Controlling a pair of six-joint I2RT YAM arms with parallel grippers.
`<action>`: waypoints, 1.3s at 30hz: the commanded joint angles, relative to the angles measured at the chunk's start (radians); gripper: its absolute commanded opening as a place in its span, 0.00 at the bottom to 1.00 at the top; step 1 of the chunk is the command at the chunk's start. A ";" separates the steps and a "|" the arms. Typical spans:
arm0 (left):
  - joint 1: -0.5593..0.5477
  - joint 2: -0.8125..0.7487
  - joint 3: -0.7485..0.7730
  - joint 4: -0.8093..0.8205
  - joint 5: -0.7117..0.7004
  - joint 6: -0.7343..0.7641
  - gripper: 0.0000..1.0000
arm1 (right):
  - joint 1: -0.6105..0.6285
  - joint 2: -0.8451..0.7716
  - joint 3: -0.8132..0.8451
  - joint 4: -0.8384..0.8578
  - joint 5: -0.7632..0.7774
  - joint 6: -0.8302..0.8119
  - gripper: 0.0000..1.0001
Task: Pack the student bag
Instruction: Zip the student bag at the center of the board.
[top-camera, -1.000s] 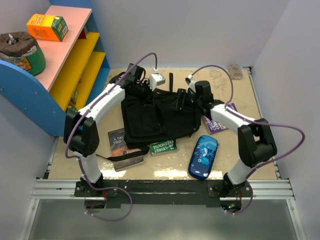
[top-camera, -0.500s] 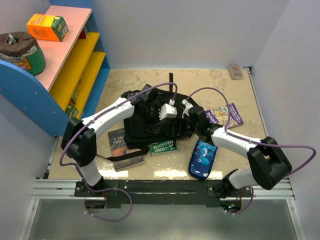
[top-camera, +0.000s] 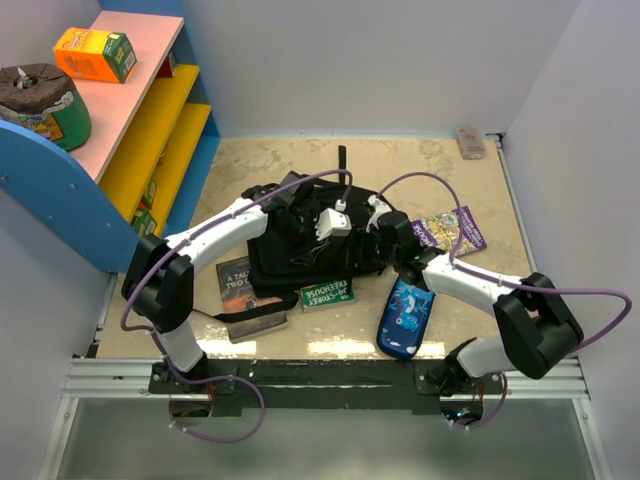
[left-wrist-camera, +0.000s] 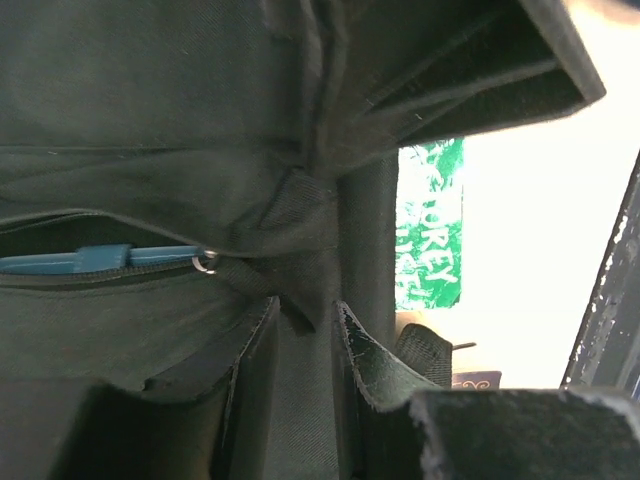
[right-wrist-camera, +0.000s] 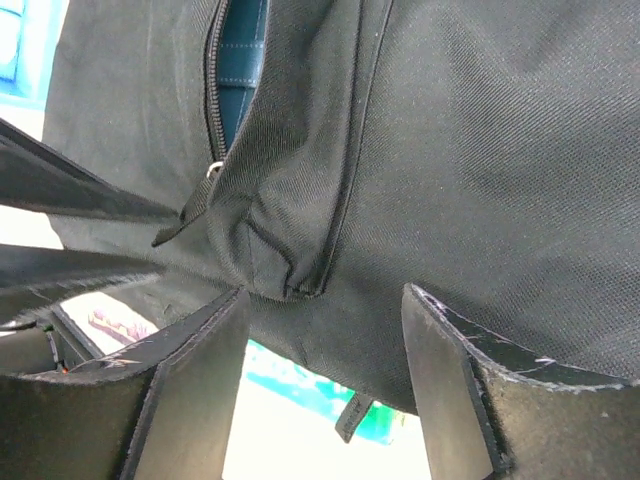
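Student bag: the black backpack (top-camera: 285, 262) lies crumpled in the middle of the table (top-camera: 420, 165), between the two arms and partly over the books.
Bag opening: in the right wrist view a zip (right-wrist-camera: 213, 110) is parted a little, with blue lining shown behind it; a wide opening is not seen.
Left gripper (top-camera: 322, 232): it is set low on the top of the bag, with black straps and folds crowded round it in its wrist view; whether anything is clamped cannot be told.
Right gripper (right-wrist-camera: 325, 300): the jaws are spread wide, a seamed fold of bag fabric is seen just beyond them, and nothing is pinched.
Still outside: a green paperback (top-camera: 327, 294) and a dark "A Tale of Two…" book (top-camera: 235, 280) at the bag's near edge, a purple book (top-camera: 452, 230) to its right, and a blue pencil case (top-camera: 406, 315) near the front.
Done: nothing is seen to be packed.
Left: the bag is judged to need opening, and every item loading.
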 joint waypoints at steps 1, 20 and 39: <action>-0.009 -0.016 -0.032 0.033 -0.004 0.000 0.32 | -0.002 -0.022 -0.019 0.059 0.038 0.029 0.64; -0.009 0.024 -0.066 0.200 -0.236 -0.061 0.00 | -0.001 -0.025 -0.080 0.110 0.036 0.064 0.55; -0.010 -0.005 -0.089 0.193 -0.147 -0.055 0.34 | -0.002 -0.039 -0.096 0.119 0.041 0.070 0.52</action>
